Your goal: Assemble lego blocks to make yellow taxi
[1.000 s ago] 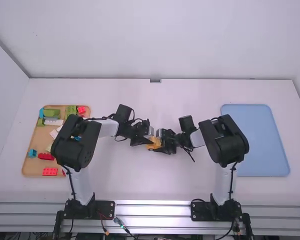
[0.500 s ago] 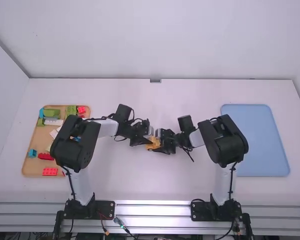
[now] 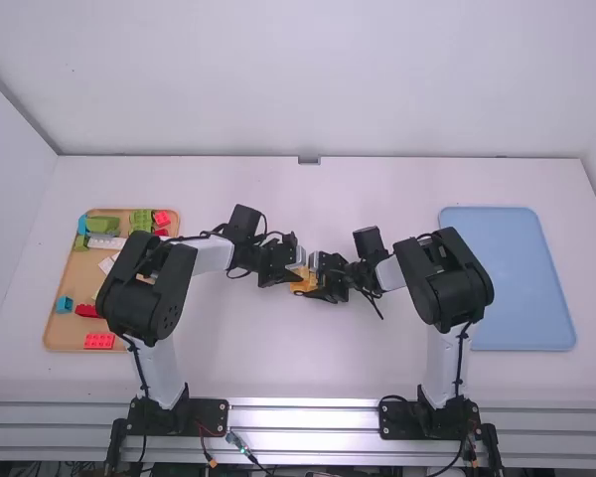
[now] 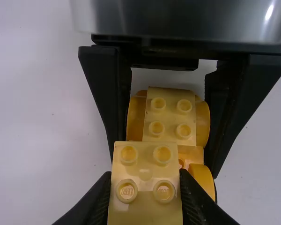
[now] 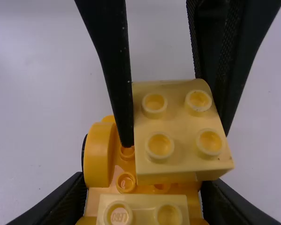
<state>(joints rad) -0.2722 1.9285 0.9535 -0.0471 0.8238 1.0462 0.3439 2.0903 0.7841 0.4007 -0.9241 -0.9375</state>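
In the high view my left gripper (image 3: 292, 275) and right gripper (image 3: 324, 282) meet over the middle of the table at the orange-yellow car body (image 3: 303, 283). My left gripper (image 4: 145, 177) is shut on a pale yellow block with studs (image 4: 145, 180). My right gripper (image 5: 144, 183) is shut on the car body (image 5: 126, 164), which has round-edged orange parts and a pale yellow studded piece (image 4: 171, 112). The held yellow block (image 5: 178, 126) is over the body's studs, slightly askew; whether it touches them I cannot tell.
A wooden tray (image 3: 70, 288) at the left holds several loose blocks, among them a red block (image 3: 99, 341), a blue block (image 3: 65, 304) and a green block (image 3: 103, 225). A flat blue tray (image 3: 507, 278) lies at the right.
My left arm has barely moved, its gripper still at the car body. The right arm has stayed nearly still.
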